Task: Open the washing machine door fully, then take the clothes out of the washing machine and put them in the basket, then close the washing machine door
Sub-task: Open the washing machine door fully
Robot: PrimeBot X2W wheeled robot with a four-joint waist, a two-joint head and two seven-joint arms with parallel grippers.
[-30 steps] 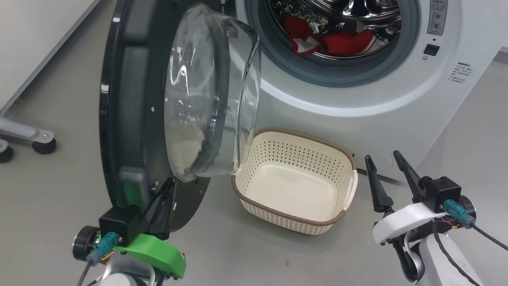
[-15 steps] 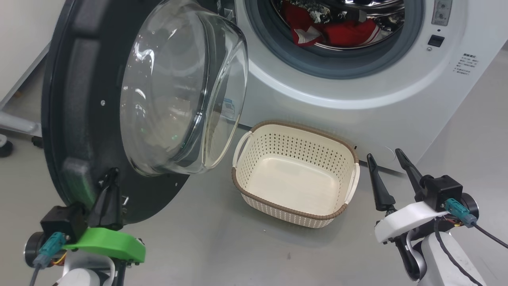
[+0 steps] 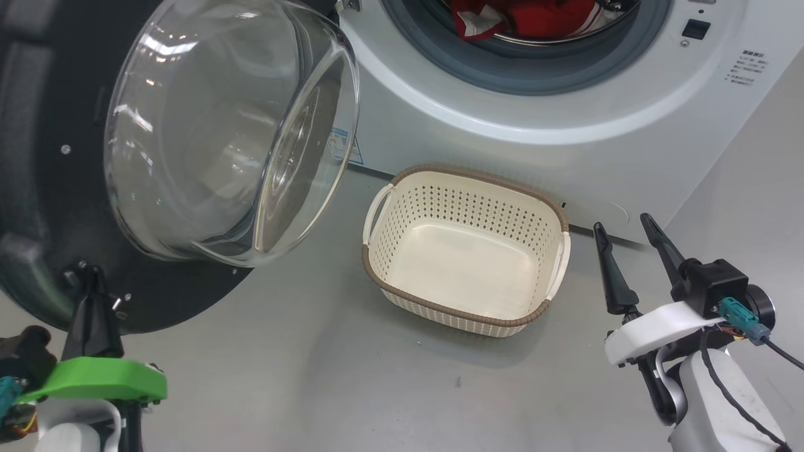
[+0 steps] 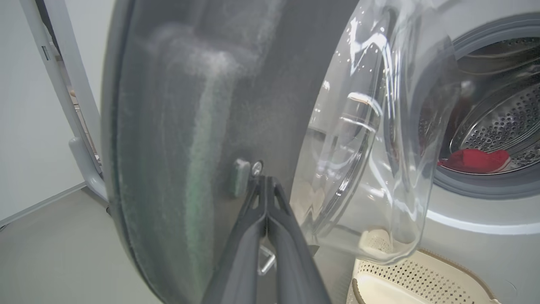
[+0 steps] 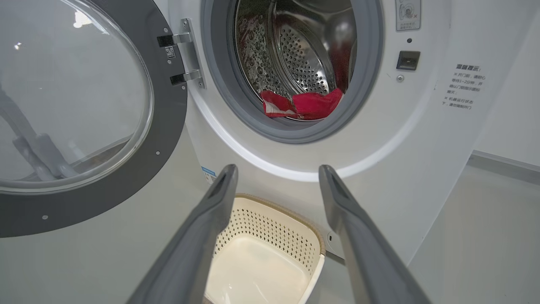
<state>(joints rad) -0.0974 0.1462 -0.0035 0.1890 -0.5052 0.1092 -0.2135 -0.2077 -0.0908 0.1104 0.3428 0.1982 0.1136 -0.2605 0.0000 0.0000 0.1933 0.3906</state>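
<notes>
The washing machine (image 3: 502, 144) stands with its drum mouth uncovered, and the red clothes (image 3: 521, 12) lie inside the steel drum. Swung out to the left is the washing machine door (image 3: 38, 188), its glass bowl (image 3: 220, 125) bulging toward me. My left gripper (image 3: 91, 276) is shut, tips pressed against the door's dark inner face near the latch (image 4: 263, 179), holding nothing. The cream basket (image 3: 440, 312) sits empty on the floor below the drum mouth. To the right of the basket, my right gripper (image 3: 622, 223) stands open and empty. The right wrist view shows the clothes (image 5: 303, 103) and the basket (image 5: 270, 219).
A grey metal frame leg (image 4: 84, 147) stands behind the door on the left, by a white wall. The door hinge (image 5: 185, 59) is at the drum mouth's left side. Grey floor lies in front of the basket and to the machine's right.
The door has swung further open to the left, with my shut left gripper moving left along with it. The head camera shifted a little. The right gripper held its place.
</notes>
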